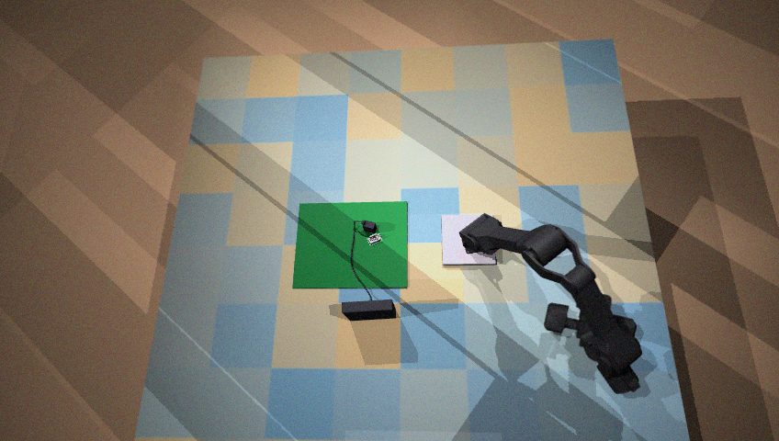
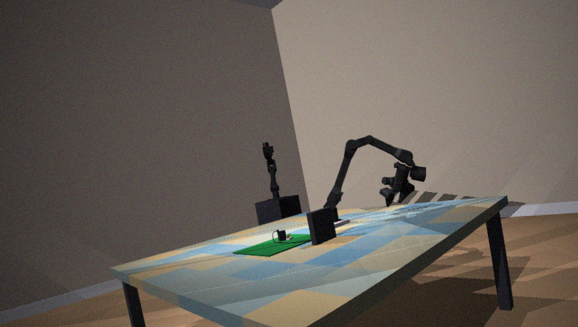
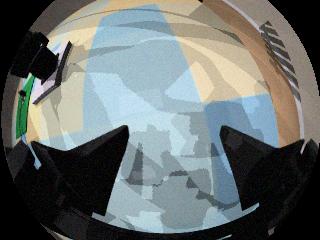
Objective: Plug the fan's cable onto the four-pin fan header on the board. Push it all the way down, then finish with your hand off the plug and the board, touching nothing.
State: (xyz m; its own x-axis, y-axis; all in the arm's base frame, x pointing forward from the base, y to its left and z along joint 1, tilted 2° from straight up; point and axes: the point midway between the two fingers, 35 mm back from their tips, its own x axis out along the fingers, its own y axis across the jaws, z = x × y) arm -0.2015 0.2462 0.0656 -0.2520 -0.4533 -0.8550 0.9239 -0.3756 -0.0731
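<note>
The green board lies flat on the table. A small white header sits on it. The fan cable's dark plug stands close beside the header in the top view, apparently not on it; its underside is hidden. The thin black cable runs from the plug to the dark fan block, which stands at the board's edge. My gripper is open and empty, above the table well away from plug and board.
The arm's base stands on or over a pale pad, right of the board in the top view. In the exterior view, a second dark arm stands on a dark box beyond the table.
</note>
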